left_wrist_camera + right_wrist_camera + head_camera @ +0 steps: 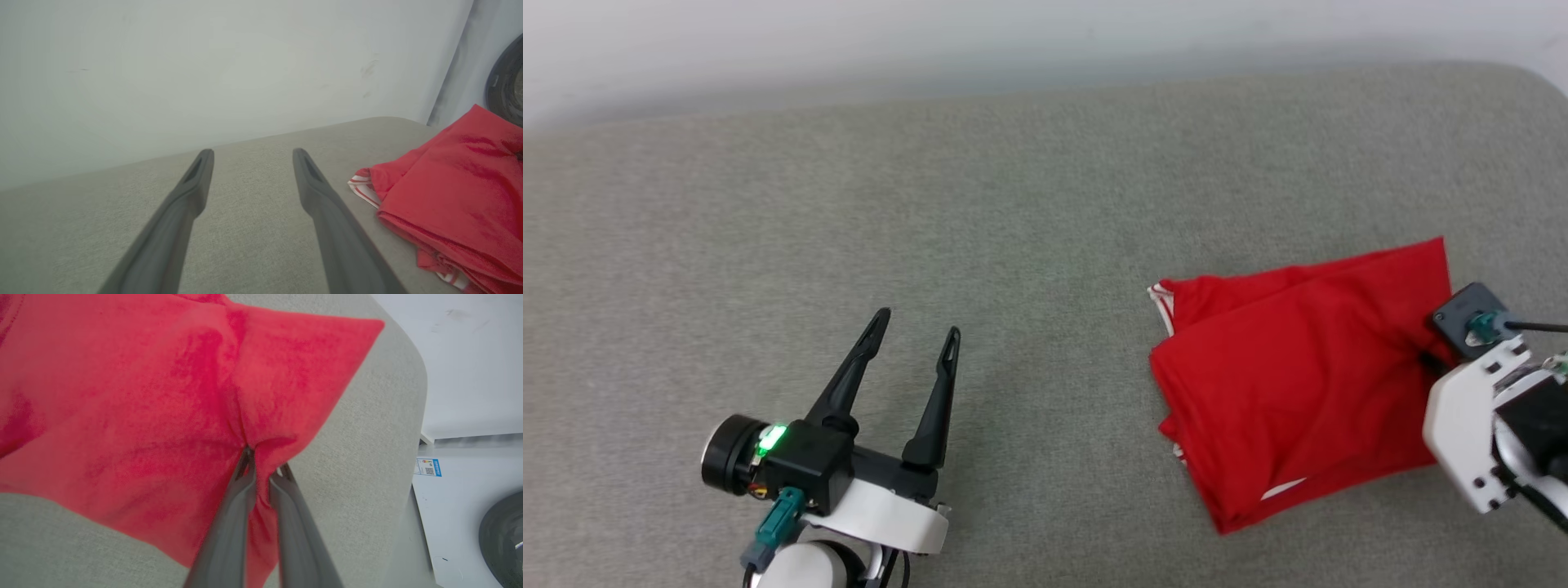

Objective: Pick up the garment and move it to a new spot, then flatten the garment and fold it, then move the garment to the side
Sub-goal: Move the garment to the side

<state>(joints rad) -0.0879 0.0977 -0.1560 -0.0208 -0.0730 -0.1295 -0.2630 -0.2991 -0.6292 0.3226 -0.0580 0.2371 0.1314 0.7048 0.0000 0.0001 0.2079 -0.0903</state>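
Note:
The garment [1298,376] lies folded into a rough red rectangle on the right of the grey cushion, with striped trim at its left corner. In the right wrist view my right gripper [263,461] is shut on a pinched ridge of the garment [163,396] near its right edge, red cloth bunched between the two fingers. The right wrist [1486,384] covers that edge in the head view. My left gripper [919,322] hovers open over bare cushion at the lower left, well apart from the garment [457,196], with nothing between its fingers [196,179].
The grey cushion [931,204] reaches back to a pale wall [849,49]. Its rounded right edge [412,416] drops to a white floor with a dark round object [502,535] below.

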